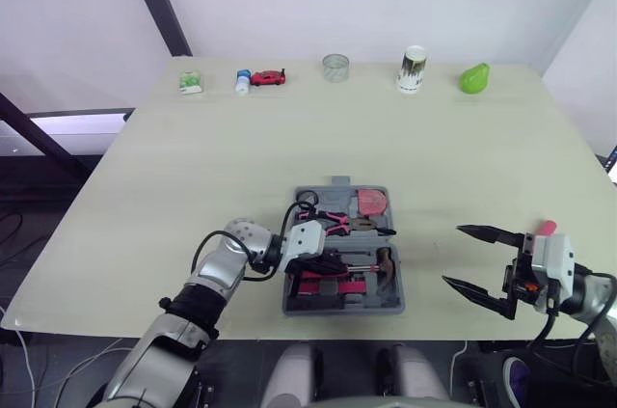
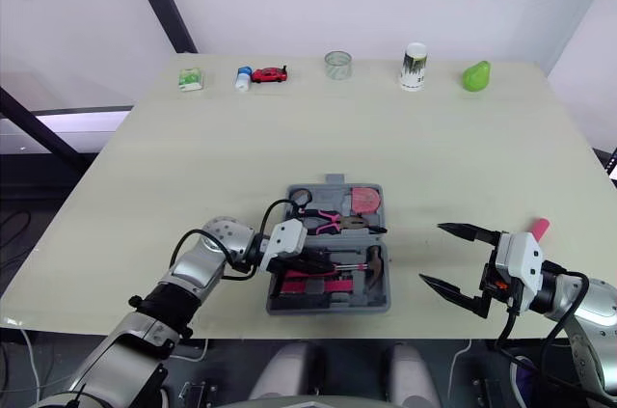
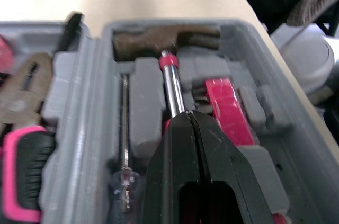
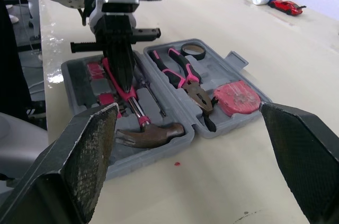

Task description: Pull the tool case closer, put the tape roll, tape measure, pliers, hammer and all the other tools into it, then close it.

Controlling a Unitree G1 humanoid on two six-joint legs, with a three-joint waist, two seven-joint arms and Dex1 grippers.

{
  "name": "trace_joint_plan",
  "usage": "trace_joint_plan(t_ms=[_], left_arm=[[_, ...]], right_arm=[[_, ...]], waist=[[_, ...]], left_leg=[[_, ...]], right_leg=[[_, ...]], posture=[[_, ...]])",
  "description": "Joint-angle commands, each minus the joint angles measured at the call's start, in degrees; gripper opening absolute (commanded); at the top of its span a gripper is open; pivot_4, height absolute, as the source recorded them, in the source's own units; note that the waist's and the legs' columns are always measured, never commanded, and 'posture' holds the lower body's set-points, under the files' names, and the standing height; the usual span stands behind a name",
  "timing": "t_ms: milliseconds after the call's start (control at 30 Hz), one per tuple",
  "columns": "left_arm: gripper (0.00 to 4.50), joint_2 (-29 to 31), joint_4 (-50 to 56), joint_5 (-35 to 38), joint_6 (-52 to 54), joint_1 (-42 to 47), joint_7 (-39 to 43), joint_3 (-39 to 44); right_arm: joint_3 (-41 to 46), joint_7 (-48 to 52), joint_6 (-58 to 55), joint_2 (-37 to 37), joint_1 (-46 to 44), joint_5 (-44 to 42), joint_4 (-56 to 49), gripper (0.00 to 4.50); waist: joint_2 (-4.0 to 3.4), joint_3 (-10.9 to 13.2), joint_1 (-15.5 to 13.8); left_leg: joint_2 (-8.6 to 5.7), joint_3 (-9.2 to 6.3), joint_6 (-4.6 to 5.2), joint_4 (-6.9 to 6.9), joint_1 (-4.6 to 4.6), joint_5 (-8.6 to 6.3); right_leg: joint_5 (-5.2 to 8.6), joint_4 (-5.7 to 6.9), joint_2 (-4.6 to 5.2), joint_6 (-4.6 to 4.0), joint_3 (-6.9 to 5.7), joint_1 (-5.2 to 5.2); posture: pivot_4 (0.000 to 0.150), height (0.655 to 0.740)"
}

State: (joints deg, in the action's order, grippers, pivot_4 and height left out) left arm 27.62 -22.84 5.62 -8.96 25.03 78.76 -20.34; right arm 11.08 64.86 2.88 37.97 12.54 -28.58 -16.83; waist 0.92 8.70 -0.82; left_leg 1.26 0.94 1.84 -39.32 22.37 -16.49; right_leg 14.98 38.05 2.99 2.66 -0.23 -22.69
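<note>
Evidently the packing is near its end. The tool case (image 1: 395, 304) lies open at the middle of the table's (image 1: 289, 138) near edge. Its far half holds the pliers (image 4: 185, 78), the tape measure (image 1: 372, 202) and the tape roll (image 4: 192, 50). Its near half holds the hammer (image 4: 151, 135) and a thin screwdriver (image 3: 124, 150).

The left gripper (image 3: 189, 115) reaches into the near half with its fingers pressed together right over the hammer's shaft. I cannot tell whether they pinch the shaft or only bear down on it. The step in hand looks like seating the hammer in its moulded slot. To do that well, push straight down along the shaft so head and handle both sink flush. Then lift clear without catching the screwdriver just beside it.

The right gripper (image 1: 453, 255) hovers right of the case with its claw spread wide and nothing in it. A pink-tipped object (image 1: 547, 228) lies just behind it, too hidden to name. If it is a tool, it goes in before the case is closed.

The case sits close to the near edge, so any shove toward the robot risks tipping it off. Far of the case the table is broad and bare. The small items along the far edge are well apart from the work.
</note>
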Motion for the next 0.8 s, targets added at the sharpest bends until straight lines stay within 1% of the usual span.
trace_joint_plan(t_ms=[33,233,367,467,600,667,700,733,800], left_arm=[[0.03,0.1,-1.5,-2.6,-3.3,-0.6,0.7,-2.2],[0.03,0.0,-5.8,-4.8,-6.1,-0.9,0.1,-3.4],[0.03,0.2,-8.7,-6.6,-7.3,-0.6,-1.3,-4.3],[0.03,0.1,-9.3,-6.5,-7.1,-0.6,-1.4,-4.4],[0.03,0.2,-10.1,-6.8,-5.2,-0.8,-2.7,-4.4],[0.03,1.3,-11.7,-10.2,-4.7,-1.2,-3.9,-6.2],[0.03,1.4,-11.9,-10.3,-2.6,-1.4,-4.2,-6.4],[0.03,1.5,-11.9,-10.5,-1.6,-1.5,-4.3,-6.5],[0.03,1.7,-12.2,-11.0,-1.3,-1.6,-4.5,-7.0]], right_arm=[[1.2,1.6,0.5,1.2,0.4,-1.7,-1.8,4.50],[1.2,5.2,-2.4,3.1,2.1,-6.4,-4.5,4.50],[0.9,5.9,-3.7,3.7,2.4,-7.3,-5.5,4.50],[0.8,6.2,-4.3,4.0,2.5,-7.7,-5.9,4.50],[0.8,5.9,-4.1,3.7,1.9,-6.7,-5.5,4.50],[0.7,5.9,-3.9,3.6,1.8,-6.5,-5.3,4.50],[0.6,5.9,-3.8,3.5,1.7,-6.3,-5.3,4.50],[0.5,5.8,-3.8,3.5,1.6,-6.2,-5.2,4.50],[0.4,5.7,-3.7,3.3,1.5,-6.0,-5.2,4.50]], waist=[[-0.01,0.0,0.0],[-0.16,-0.1,0.0],[-0.20,-0.2,0.0],[-0.24,-0.2,0.0],[-0.39,-0.4,0.0],[-0.46,-0.6,0.0],[-0.61,-0.7,0.0],[-0.63,-0.7,0.0],[-0.65,-0.9,0.0]], left_leg=[[0.00,0.00,0.00,0.00,0.00,0.00],[0.01,0.01,0.01,0.02,-0.08,-0.01],[0.01,0.03,0.03,0.10,-0.63,-0.02],[0.04,0.03,0.05,0.10,-0.67,-0.04],[0.04,0.03,0.05,0.09,-0.67,-0.04],[0.04,0.03,0.05,0.09,-0.68,-0.04],[0.03,0.03,0.05,0.09,-0.69,-0.04],[0.04,0.02,0.06,0.10,-0.92,-0.04],[0.05,0.07,0.07,0.16,-1.16,-0.05]], right_leg=[[0.00,0.00,0.00,0.00,0.00,0.00],[0.00,0.00,0.01,0.00,0.01,0.07],[0.01,-0.06,0.01,0.00,0.03,0.61],[0.02,-0.06,0.01,0.00,0.03,0.66],[0.01,-0.06,0.01,0.00,0.04,0.66],[0.01,-0.06,0.01,0.00,0.04,0.67],[0.01,-0.06,0.01,0.00,0.04,0.68],[0.02,-0.11,0.01,0.00,0.02,0.97],[0.04,-0.11,0.01,-0.01,0.06,1.13]], posture=[[0.150,0.7400],[0.150,0.7400],[0.150,0.7400],[0.150,0.7400],[0.150,0.7400],[0.150,0.7400],[0.150,0.7400],[0.150,0.7400],[0.150,0.7400]])
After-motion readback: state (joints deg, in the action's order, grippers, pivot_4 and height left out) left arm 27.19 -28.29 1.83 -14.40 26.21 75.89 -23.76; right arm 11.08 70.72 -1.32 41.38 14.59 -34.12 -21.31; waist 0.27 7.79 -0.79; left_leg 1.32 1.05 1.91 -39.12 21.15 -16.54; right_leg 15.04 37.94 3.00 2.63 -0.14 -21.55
